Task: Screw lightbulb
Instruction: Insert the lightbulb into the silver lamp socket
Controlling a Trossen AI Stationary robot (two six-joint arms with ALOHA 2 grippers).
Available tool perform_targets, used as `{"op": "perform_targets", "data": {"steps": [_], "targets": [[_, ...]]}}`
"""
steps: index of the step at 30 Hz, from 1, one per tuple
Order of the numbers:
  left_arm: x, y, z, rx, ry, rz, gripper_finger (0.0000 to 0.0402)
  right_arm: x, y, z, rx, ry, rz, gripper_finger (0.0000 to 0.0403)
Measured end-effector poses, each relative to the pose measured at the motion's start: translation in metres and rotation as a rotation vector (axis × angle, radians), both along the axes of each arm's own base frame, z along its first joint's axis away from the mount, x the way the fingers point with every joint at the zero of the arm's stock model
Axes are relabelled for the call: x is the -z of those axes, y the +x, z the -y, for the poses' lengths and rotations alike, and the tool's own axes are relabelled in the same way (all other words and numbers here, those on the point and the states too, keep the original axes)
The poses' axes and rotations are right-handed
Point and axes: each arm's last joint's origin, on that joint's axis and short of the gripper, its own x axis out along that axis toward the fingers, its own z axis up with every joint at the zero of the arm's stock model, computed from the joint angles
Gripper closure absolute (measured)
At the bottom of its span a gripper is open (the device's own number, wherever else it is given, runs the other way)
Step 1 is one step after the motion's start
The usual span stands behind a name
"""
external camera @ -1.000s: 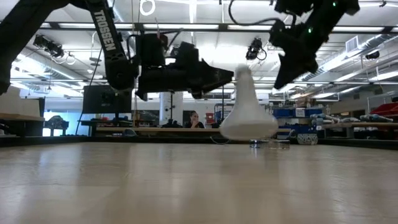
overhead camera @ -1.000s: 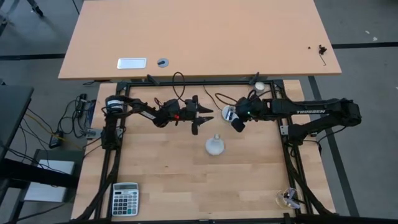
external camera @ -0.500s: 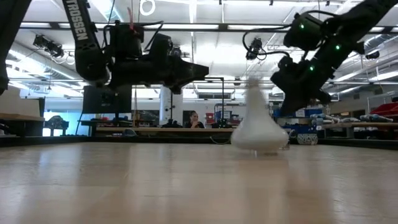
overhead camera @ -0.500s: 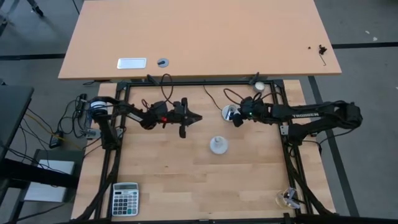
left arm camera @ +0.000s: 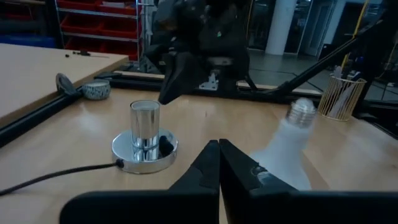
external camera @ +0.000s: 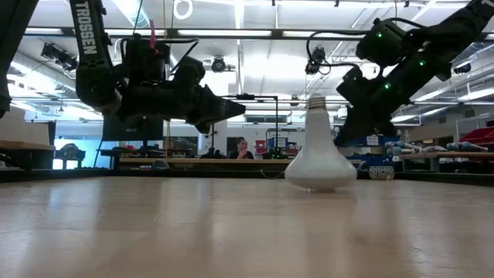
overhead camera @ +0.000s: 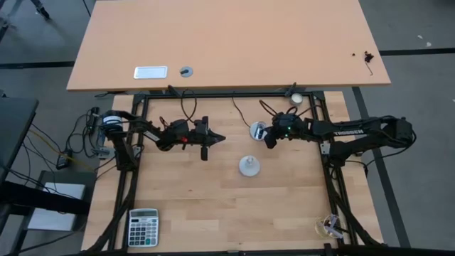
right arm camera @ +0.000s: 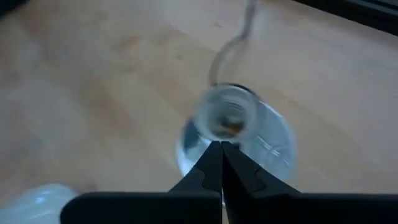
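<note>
On the table: the lightbulb (overhead camera: 247, 167) stands on its white dome near the middle of the wooden top, its silvery screw base pointing up; nothing touches it.
Lightbulb, low view: the lightbulb (external camera: 320, 158) sits upright on the boards, dome down, with both arms above and behind it.
Lightbulb, left wrist view: the lightbulb (left arm camera: 289, 146) shows just past the fingertips, threaded end uppermost.
Socket: the round silver socket base (overhead camera: 258, 130) sits toward the far side of the table from the bulb, apart from it; its open metal cup faces up, and a thin black cord (overhead camera: 242, 112) runs from it toward the far edge.
Left gripper: the left gripper (overhead camera: 215, 138) hangs above the table to the left of the socket, pointing toward it, fingers pressed together and holding nothing; the left wrist view shows the two fingertips (left arm camera: 214, 155) meeting with no gap.
Right gripper: the right gripper (overhead camera: 264, 134) is just beside the socket on its right, above the table; its fingers (right arm camera: 217, 158) are closed tip to tip and empty, with the socket's open mouth (right arm camera: 227, 118) right beyond them.
Elsewhere: a calculator (overhead camera: 143, 227) lies at the near left corner, well apart from the bulb.
</note>
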Motion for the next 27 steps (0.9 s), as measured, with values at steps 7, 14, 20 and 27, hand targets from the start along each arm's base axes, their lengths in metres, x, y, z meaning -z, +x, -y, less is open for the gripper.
{"op": "perform_targets", "data": {"steps": [7, 14, 20, 27], "targets": [[0.004, -0.004, 0.001, -0.024, -0.014, -0.02, 0.0398, -0.005, 0.008, -0.007, -0.034, -0.056, 0.038, 0.0395], [0.008, -0.008, 0.002, -0.038, -0.031, -0.037, 0.0398, -0.011, 0.005, -0.003, 0.119, -0.195, -0.026, 0.0394], [0.009, -0.009, 0.002, -0.048, -0.032, -0.042, 0.0399, 0.004, 0.005, 0.007, 0.151, -0.152, -0.107, 0.0394], [0.01, -0.009, 0.002, -0.048, -0.034, -0.052, 0.0399, 0.02, 0.027, 0.011, 0.045, -0.079, 0.0, 0.0394]]}}
